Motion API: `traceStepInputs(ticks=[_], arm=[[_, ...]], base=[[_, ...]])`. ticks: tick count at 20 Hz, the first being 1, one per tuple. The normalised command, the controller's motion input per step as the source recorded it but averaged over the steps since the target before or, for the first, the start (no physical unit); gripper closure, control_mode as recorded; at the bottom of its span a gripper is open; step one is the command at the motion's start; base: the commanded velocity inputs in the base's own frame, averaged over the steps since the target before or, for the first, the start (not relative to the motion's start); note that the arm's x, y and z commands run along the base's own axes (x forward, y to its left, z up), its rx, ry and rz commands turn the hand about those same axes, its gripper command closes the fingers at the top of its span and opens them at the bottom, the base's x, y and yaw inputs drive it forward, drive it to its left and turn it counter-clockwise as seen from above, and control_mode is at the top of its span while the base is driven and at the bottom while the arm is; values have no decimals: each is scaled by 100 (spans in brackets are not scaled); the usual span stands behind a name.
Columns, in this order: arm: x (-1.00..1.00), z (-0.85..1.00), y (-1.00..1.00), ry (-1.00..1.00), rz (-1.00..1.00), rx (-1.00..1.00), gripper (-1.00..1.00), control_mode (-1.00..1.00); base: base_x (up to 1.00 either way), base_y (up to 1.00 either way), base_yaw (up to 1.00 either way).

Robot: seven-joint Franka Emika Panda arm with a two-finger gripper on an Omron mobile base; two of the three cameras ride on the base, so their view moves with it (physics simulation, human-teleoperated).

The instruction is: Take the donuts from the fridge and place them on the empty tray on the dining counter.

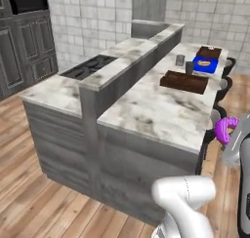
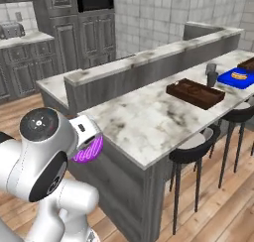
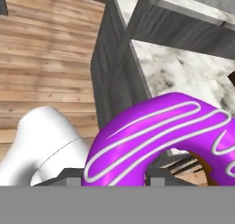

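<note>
Gripper [image 1: 229, 134]: closed on the purple donut, held off the near end of the dining counter, at about countertop height in the left base view.
Purple donut [image 3: 156, 136]: pinched between the jaws, standing on edge; bright purple icing with thin pale lines; brown underside visible at the right in the hand view; also seen at [image 1: 223, 128] and [image 2: 88, 151].
Finger tips: largely hidden behind the donut in the hand view.
Dining counter [image 1: 146, 110]: white-grey marbled top, grey panelled base, raised back ledge along the far side; near corner just beyond the donut in the hand view; also at [image 2: 144, 117].
Tray [image 1: 184, 81]: dark brown, rectangular, low raised rim, lying flat on the counter top well apart from the gripper; nothing visible inside; also at [image 2: 194, 93].
Blue tray [image 1: 205, 64]: farther along the counter beyond the brown tray, bearing a hot dog [image 1: 205, 63]; also at [image 2: 238, 77].
Dark cup [image 2: 212, 79]: upright between the two trays.
Second brown tray [image 1: 209, 52]: beyond the blue one, contents not discernible.
Stools [image 2: 196, 146]: dark round seats on thin legs, along the counter's open side.
Cooktop [image 1: 89, 66]: dark, set in the lower counter behind the ledge.
Cabinets [image 1: 24, 47]: dark, panelled, against the far wall.
Floor [image 3: 46, 58]: wood planks.
</note>
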Motion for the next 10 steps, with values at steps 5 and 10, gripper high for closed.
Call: traceStepInputs(ticks=[5,10], arm=[[0,0,0,0,0,0,100,100],[0,0,0,0,0,0,100,100]], base=[[-8,-100,-15],[-5,-100,-16]])
